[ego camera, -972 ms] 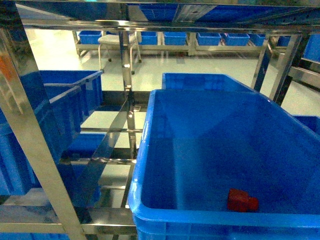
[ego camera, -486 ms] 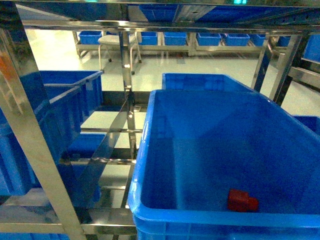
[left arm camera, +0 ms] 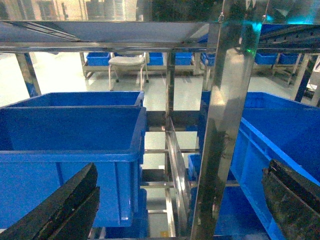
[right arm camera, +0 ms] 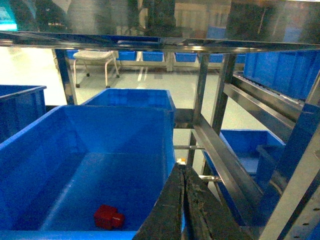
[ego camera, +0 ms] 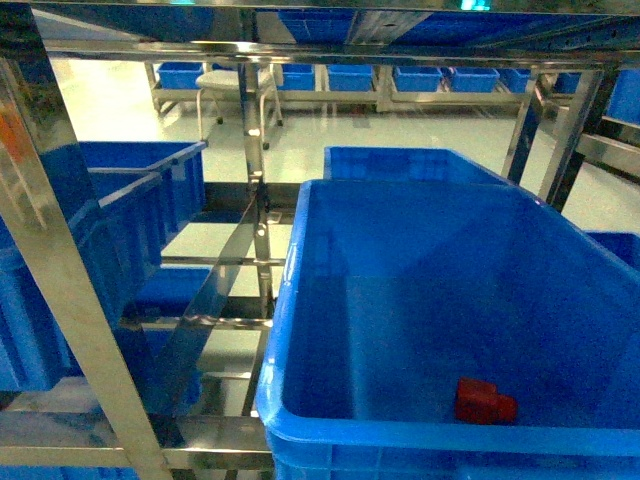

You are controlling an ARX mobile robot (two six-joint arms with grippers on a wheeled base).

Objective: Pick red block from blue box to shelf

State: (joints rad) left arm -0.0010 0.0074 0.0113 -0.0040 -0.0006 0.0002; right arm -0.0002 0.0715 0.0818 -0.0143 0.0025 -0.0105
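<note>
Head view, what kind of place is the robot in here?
Probably a warehouse or storage room: steel shelf racks hold big blue bins, one blue box up close, more bins lining the far wall across a bare polished floor.

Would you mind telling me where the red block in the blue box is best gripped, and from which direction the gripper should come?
Probably from straight above, closing on the two flat side faces of the main body. The red block lies on the floor of the blue box close to its near wall, and the high walls rule out coming in sideways. Its stud seems to point sideways, so avoid pinching there. The right gripper, now shut, is nearer.
</note>
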